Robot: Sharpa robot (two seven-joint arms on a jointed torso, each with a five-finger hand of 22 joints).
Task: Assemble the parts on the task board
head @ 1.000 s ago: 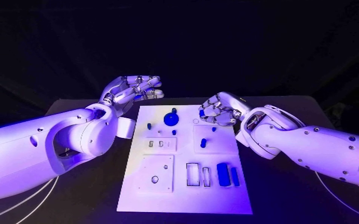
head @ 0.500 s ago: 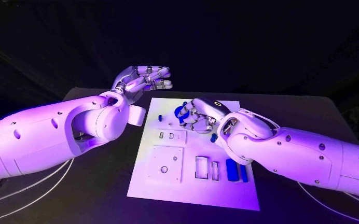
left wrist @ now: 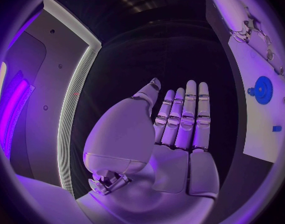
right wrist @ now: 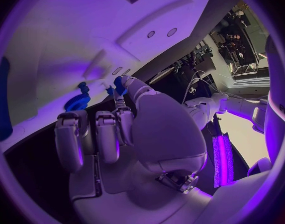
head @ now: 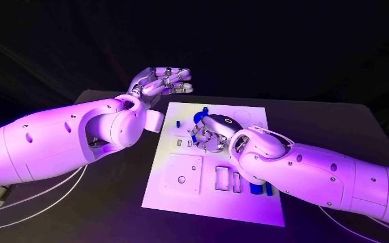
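The white task board [head: 211, 203] lies in the middle of the black table. A blue gear [head: 200, 116] stands near its far end, also seen in the left wrist view as the gear [left wrist: 263, 89] and in the right wrist view as the gear [right wrist: 77, 102]. My right hand [head: 209, 133] hovers over the board's middle, just in front of the gear, fingers curled down. Its thumb and a finger pinch a small blue part [right wrist: 119, 84]. My left hand [head: 162, 82] is raised beside the board's far left corner, and this left hand [left wrist: 179, 124] holds nothing, fingers straight.
Two long blue bars [head: 258, 188] stand at the board's near right, partly behind my right forearm, beside empty slots [head: 223, 178]. A raised square plate with holes [head: 182, 178] sits at the near left. A small blue peg [left wrist: 276, 128] stands near the gear.
The camera has shifted. My right hand has moved left across the board toward the gear, carrying the small blue part. My left hand stays raised at the far left.
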